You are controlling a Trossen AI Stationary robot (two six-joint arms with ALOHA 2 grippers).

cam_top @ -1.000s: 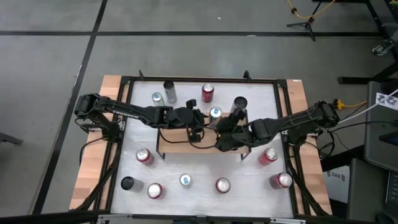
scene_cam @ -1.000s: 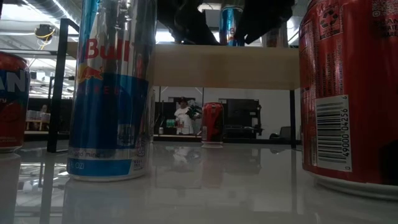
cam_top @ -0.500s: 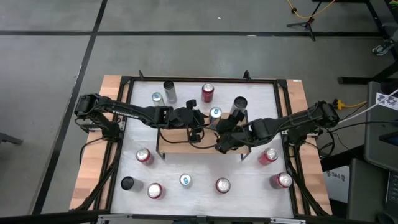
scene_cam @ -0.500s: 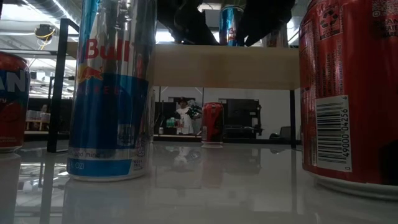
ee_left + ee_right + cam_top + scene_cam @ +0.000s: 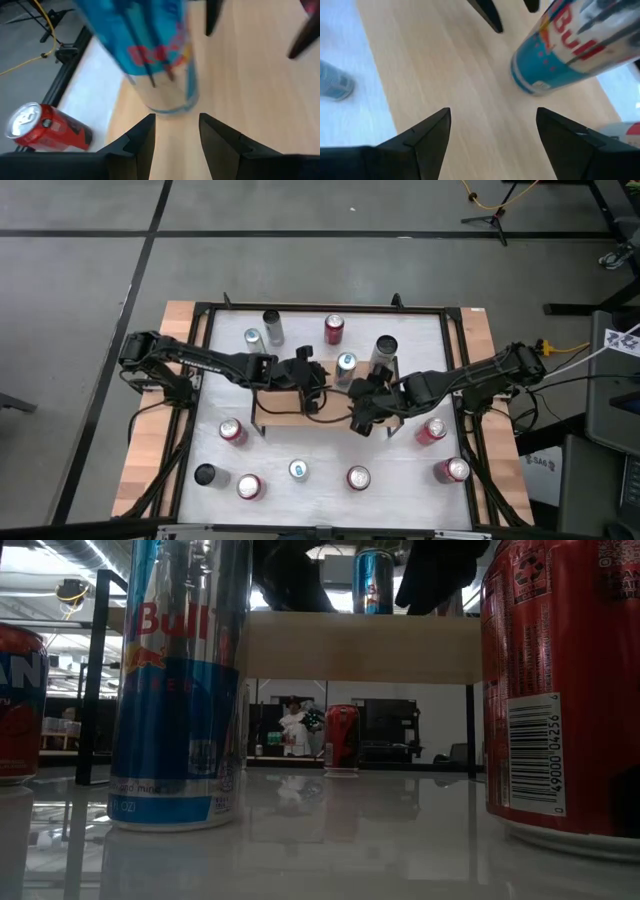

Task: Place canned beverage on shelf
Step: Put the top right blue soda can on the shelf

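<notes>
I see the blue can [image 5: 346, 363] standing upright on the shelf [image 5: 285, 417], free of both grippers; left gripper [image 5: 176, 131] fingers parted, holding nothing, just beside it; right gripper [image 5: 492, 131] spread wide, empty; placement looks done to me, only clearing the arms left.

blue-silver can [image 5: 373, 582], light wooden shelf [image 5: 360, 648]

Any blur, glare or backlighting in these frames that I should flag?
Left wrist view: the blue can on the shelf is smeared by blur. Right wrist view: the same can's upper part streaks. Low view: the near cans loom large, both arms are backlit silhouettes, and the tabletop mirrors the room. High view: evenly lit, sharp.
</notes>
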